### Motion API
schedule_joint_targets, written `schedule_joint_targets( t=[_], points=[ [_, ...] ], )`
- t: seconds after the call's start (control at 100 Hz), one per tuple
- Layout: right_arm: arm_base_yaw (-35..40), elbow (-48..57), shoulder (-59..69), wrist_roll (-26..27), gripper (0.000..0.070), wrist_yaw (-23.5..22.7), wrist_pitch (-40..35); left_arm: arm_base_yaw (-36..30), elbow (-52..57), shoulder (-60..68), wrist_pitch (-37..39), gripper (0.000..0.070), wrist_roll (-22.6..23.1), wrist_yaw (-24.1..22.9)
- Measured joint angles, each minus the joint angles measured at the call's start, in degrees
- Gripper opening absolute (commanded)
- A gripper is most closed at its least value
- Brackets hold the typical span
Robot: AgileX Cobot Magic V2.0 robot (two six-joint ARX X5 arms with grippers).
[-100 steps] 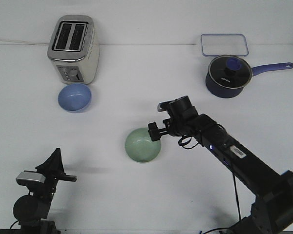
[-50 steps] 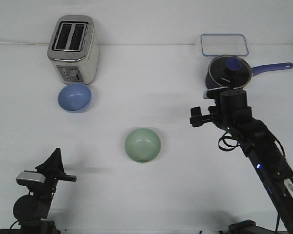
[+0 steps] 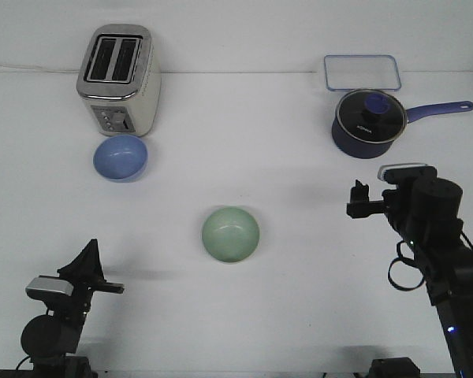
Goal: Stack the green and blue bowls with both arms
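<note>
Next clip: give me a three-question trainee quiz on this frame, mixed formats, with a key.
1. True or false: the green bowl sits inside the blue bowl.
2. Which object stands nearest the blue bowl? A) toaster B) saucepan C) clear lid
3. Fill in: the right gripper holds ____.

Key: 1 false, they lie apart on the table; 2 A; 3 nothing.
</note>
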Motion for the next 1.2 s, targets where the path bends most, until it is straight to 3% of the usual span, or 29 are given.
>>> schedule_joint_targets(
  t=[0.27, 0.56, 1.2],
  points=[
    [-0.35, -19.93, -11.72, 0.13, 0.0582, 0.90, 17.29, 0.00, 0.00, 0.00, 0.00, 0.0011, 0.00, 0.00],
    [-0.35, -37.59, -22.14, 1.44, 0.0582, 0.96, 30.47, 0.00, 0.00, 0.00, -0.02, 0.0010, 0.02, 0.00],
    [-0.35, -41.42, -25.70, 2.73, 0.0582, 1.18, 35.10, 0.00, 0.00, 0.00, 0.00, 0.0010, 0.00, 0.00]
  ],
)
